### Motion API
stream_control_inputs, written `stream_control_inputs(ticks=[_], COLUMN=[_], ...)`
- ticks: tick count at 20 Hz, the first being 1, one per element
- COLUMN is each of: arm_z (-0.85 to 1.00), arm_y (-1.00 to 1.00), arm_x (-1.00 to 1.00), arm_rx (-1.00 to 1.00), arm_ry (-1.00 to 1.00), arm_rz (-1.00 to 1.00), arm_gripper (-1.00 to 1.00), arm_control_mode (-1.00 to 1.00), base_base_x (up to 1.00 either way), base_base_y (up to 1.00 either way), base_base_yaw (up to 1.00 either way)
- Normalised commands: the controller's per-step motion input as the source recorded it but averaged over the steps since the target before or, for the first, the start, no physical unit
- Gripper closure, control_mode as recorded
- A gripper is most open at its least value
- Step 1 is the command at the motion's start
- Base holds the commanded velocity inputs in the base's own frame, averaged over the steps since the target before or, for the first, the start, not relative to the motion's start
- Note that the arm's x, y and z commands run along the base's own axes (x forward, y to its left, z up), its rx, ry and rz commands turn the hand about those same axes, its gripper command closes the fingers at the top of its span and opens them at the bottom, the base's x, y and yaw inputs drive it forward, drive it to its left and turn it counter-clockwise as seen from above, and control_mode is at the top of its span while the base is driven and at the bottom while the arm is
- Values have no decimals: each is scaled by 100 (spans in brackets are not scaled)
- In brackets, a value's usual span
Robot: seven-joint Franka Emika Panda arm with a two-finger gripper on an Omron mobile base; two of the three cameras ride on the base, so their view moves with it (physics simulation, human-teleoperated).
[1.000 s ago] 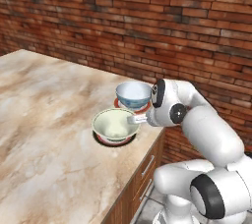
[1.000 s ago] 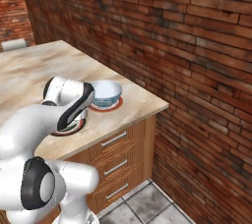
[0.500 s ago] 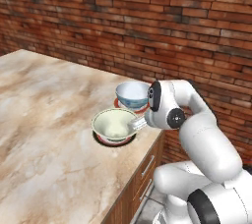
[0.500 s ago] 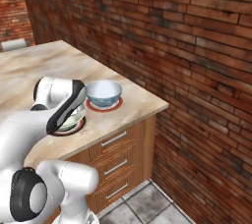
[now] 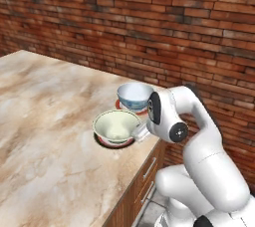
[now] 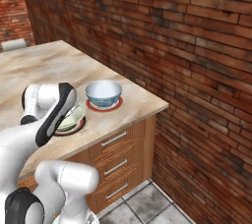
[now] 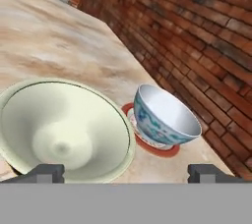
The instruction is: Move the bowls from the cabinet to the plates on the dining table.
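The dining table [image 5: 45, 121] has a polished, beige-brown marble-patterned top over wooden drawer fronts [image 6: 115, 156] with thin metal handles. On it, the cream-green bowl [image 7: 64, 129] looks like smooth glazed ceramic — softly glossy. Beside it, the white-and-blue bowl [image 7: 165, 117] shines likewise. Behind the table, the brick wall [image 5: 149, 27] is rough and matt.

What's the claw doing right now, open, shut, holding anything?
Claw: open, fingertips spread wide, holding nothing; the cream-green bowl sits on its plate just ahead of it.
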Motion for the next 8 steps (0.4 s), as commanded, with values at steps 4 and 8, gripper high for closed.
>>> stream_control_inputs(ticks=[4, 8], arm_z=[27, 32], arm_y=[-1, -8], arm_x=[-17, -11], arm_rx=[-29, -31], arm_ry=[0, 0], arm_rz=[16, 19], arm_gripper=[-100, -100], arm_control_mode=[-100, -100], base_base_x=[0, 0], base_base_y=[0, 0], base_base_yaw=[0, 0])
